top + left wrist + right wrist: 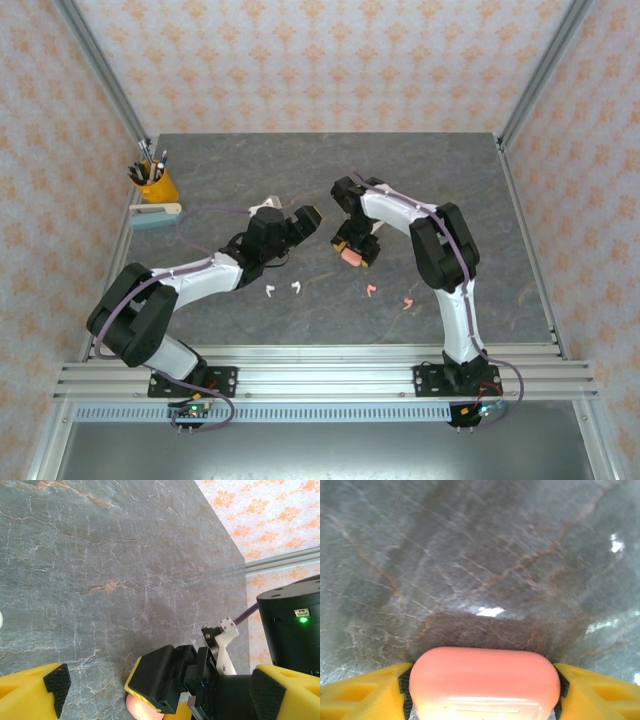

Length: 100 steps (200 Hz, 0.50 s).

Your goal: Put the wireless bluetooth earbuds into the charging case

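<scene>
1. A salmon-pink, pebble-shaped plastic charging case (485, 680) sits between the right gripper's part-open fingers.
2. The left gripper (303, 220) is held open, empty, beside that case.
3. Two white stemmed plastic earbuds (270, 291) and two salmon-pink ones (371, 290) are seen between the case and the arm bases.

You get the pink case (485, 682) cut off by the bottom edge of both wrist views and mostly hidden behind the right gripper (352, 250) in the left one, a white sliver (1, 620) cropped at that view's left edge, and four earbuds (295, 287) too small from above to tell how they lie.
</scene>
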### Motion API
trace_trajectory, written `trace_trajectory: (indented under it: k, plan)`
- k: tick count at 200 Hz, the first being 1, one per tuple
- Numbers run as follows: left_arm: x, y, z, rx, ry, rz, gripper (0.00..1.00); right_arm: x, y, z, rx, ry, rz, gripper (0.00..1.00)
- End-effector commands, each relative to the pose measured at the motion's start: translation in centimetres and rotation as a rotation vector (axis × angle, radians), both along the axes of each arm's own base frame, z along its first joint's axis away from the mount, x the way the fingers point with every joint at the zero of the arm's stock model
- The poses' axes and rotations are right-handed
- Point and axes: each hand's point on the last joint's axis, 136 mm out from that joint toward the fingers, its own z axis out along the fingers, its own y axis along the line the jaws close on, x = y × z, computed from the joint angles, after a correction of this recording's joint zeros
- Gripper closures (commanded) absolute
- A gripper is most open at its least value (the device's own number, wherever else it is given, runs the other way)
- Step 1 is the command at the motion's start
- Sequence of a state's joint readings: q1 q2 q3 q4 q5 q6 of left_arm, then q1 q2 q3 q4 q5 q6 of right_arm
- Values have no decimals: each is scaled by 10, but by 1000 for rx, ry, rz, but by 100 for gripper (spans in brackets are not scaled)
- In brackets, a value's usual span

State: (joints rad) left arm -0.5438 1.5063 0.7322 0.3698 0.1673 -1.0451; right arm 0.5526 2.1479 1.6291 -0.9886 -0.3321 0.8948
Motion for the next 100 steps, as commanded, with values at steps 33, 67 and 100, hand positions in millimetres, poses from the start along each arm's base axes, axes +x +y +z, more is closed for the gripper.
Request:
trace_trajectory:
  k: [33, 67, 100]
  plan:
    - [3, -2, 5, 18, -22, 0, 5, 13, -3, -6, -37, 7, 251, 32]
    - [3, -2, 5, 17, -24, 2, 5, 7, -7, -3, -67, 2, 305, 22]
    - [3, -3, 4, 13, -23, 1, 5, 1, -2, 0, -74, -7, 328, 22]
